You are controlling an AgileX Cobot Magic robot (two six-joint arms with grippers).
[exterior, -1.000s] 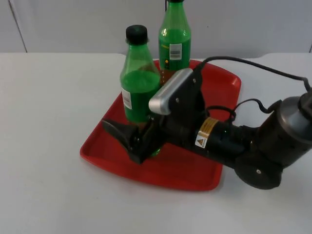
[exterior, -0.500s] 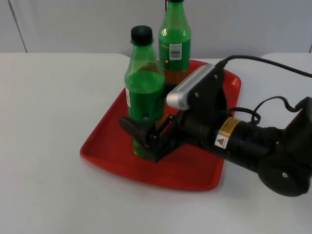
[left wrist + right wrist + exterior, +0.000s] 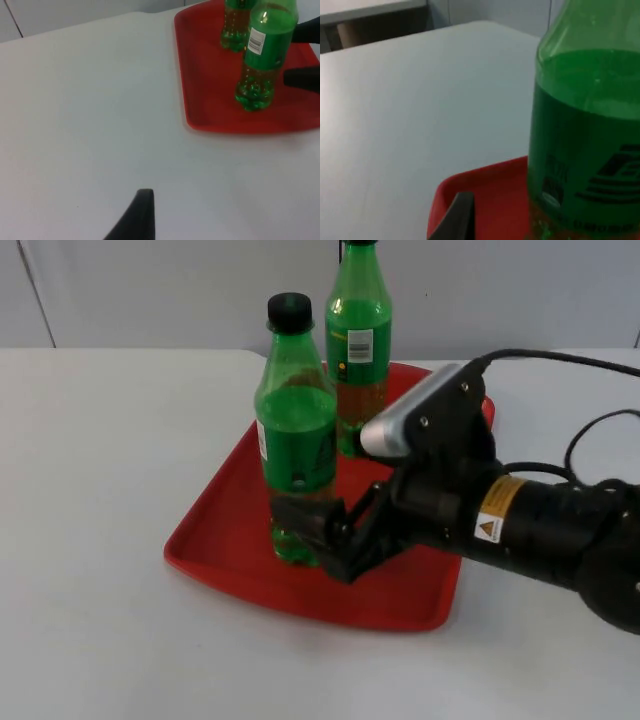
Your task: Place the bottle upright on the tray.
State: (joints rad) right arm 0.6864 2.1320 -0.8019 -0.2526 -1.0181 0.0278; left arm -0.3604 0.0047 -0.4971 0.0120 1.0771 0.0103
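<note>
Top view: a red tray [image 3: 215, 540] lies on the white table [image 3: 100, 440], and two green soda bottles stand upright on it. The nearer bottle [image 3: 296, 440], with a black cap and a white label on its side, stands toward the tray's front left part; the rear bottle [image 3: 358, 340] stands at the tray's far edge, close to the grey partition wall [image 3: 150, 290]. The right gripper [image 3: 325, 530] reaches across the tray from the tray's right side, at the body of the nearer bottle. Its black fingers [image 3: 300, 512] sit against the bottle's body, one in front of it, but whether they press on the bottle or stand just off it I cannot tell

Left wrist view: the left gripper [image 3: 135, 220] hangs above bare table well apart from the tray [image 3: 210, 125], waiting; one black fingertip is in sight and how far the claw is open cannot be told. On the tray the nearer bottle [image 3: 262, 55] stands upright with the rear bottle [image 3: 237, 25] just behind it. The black fingers [image 3: 302, 80] of the right gripper are held above the tray beside the nearer bottle's body

Right wrist view: the nearer bottle [image 3: 585, 140] stands very close to the camera, green liquid up to its shoulder, its foot on the tray [image 3: 490, 195]. One dark fingertip [image 3: 457, 215] stands beside it over the tray's corner, with white table beyond
</note>
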